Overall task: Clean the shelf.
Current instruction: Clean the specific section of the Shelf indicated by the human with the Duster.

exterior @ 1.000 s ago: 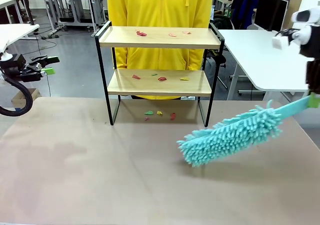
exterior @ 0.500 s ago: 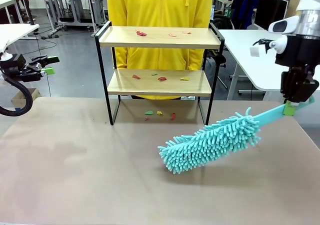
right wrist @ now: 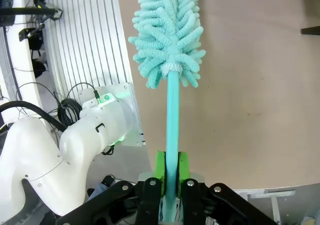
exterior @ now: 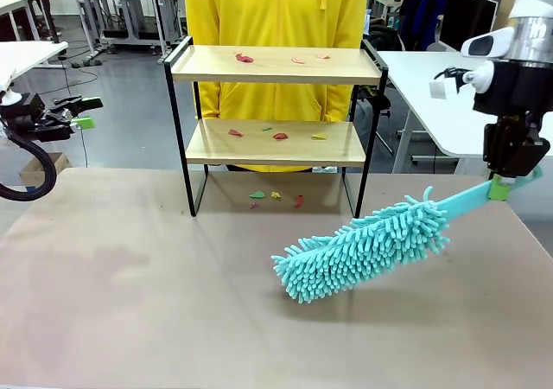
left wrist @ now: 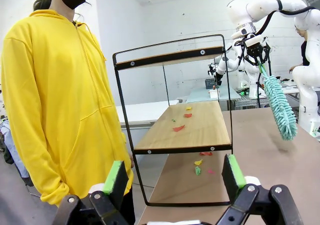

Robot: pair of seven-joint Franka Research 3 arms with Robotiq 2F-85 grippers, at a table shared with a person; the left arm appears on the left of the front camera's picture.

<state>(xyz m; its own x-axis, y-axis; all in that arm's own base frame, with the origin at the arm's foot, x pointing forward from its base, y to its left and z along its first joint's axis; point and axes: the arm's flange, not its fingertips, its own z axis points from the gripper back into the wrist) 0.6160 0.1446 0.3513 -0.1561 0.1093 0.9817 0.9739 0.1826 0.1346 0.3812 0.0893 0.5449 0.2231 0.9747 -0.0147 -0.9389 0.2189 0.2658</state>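
Note:
The shelf [exterior: 275, 65] stands at the table's far side, two light wooden boards in a black frame, also seen in the left wrist view [left wrist: 195, 130]. Small red, green and yellow scraps [exterior: 244, 58] lie on both boards and on the table beneath [exterior: 276, 197]. My right gripper [exterior: 508, 181] is shut on the handle of a teal fluffy duster [exterior: 363, 244], whose head hangs low over the table right of centre, apart from the shelf. In the right wrist view the green pads [right wrist: 160, 167] clamp the duster handle [right wrist: 172, 130]. My left gripper [exterior: 78, 112] is open at the far left, off the table, nothing between its fingers [left wrist: 116, 177].
A person in a yellow hoodie [exterior: 276, 9] stands behind the shelf, hands down. A white table [exterior: 449, 95] stands at the back right. The brown tabletop [exterior: 155, 294] spreads wide in front of the shelf.
My right arm has swung the duster left and nearer the middle of the table, then nearly stopped. The left arm and the scraps have not moved.

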